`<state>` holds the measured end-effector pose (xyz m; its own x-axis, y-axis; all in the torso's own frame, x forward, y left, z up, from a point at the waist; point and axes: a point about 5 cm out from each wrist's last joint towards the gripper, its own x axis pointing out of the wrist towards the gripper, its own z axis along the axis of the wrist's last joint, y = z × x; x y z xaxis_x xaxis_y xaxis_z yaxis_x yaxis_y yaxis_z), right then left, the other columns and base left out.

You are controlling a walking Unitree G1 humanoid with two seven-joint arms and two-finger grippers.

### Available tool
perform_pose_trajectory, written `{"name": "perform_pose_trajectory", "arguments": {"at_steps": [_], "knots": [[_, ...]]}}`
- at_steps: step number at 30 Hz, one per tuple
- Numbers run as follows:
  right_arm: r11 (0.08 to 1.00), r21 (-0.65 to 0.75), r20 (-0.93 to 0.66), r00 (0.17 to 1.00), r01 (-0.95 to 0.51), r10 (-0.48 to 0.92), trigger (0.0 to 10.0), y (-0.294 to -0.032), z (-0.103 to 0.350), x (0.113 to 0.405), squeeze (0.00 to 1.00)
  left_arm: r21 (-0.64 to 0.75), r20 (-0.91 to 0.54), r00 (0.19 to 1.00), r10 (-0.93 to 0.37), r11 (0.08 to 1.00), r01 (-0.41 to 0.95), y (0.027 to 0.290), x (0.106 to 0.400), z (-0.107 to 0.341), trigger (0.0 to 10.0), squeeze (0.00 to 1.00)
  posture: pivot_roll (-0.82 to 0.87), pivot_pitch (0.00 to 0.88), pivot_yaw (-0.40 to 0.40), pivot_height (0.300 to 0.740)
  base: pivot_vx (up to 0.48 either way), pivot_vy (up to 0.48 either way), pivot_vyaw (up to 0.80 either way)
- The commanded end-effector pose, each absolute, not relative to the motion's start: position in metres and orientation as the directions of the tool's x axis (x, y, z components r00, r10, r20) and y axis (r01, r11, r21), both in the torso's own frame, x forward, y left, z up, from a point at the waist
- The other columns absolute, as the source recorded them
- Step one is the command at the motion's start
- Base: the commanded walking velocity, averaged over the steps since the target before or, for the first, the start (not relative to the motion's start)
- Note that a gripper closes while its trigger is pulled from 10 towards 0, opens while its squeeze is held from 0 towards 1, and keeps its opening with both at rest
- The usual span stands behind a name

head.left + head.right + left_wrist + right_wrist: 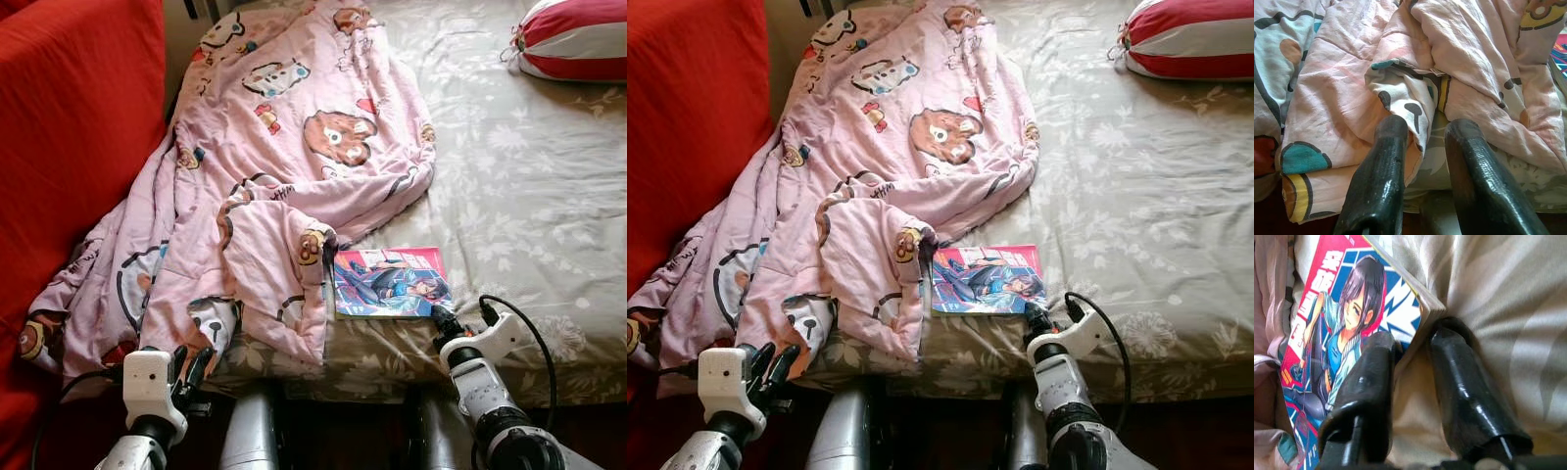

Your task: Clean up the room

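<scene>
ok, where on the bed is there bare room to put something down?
The sheet is free between the pink blanket, the striped pillow and the comic book. Left half is crowded: the blanket covers it to the near edge, and the right gripper works the book's corner.

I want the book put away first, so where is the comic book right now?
The comic book lies flat near the bed's front edge, its left edge just beside the pink blanket, with the right gripper at its near right corner.

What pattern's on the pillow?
Red and white stripes on the pillow; clearest in the left eye view.
</scene>
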<state>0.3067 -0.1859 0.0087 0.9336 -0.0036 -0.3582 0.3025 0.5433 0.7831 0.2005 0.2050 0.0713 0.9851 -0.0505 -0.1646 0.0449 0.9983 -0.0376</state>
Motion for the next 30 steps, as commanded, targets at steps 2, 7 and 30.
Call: {"name": "perform_pose_trajectory", "arguments": {"at_steps": [2,7,30], "knots": [[0.532,0.772,-0.416,0.909,0.348,0.009,0.0,-0.178,-0.007,0.293,0.0,-0.014,-0.196,0.98,-0.035,0.999,0.033,0.209,0.198,0.065,10.0,0.0,0.25,0.156,0.1,0.586,0.0,0.0,0.0],[0.519,0.749,-0.448,0.892,0.411,-0.059,0.0,-0.189,-0.019,0.277,0.0,-0.018,-0.194,0.98,-0.036,0.999,0.034,0.207,0.203,0.062,10.0,0.0,0.24,0.143,0.095,0.586,0.0,0.0,0.0],[0.508,0.85,-0.235,0.964,0.143,0.122,10.0,-0.157,0.0,0.293,1.0,-0.017,-0.184,0.983,-0.026,1.0,0.023,0.208,0.205,0.057,10.0,0.0,0.22,0.122,0.077,0.586,0.0,0.0,0.0]]}}
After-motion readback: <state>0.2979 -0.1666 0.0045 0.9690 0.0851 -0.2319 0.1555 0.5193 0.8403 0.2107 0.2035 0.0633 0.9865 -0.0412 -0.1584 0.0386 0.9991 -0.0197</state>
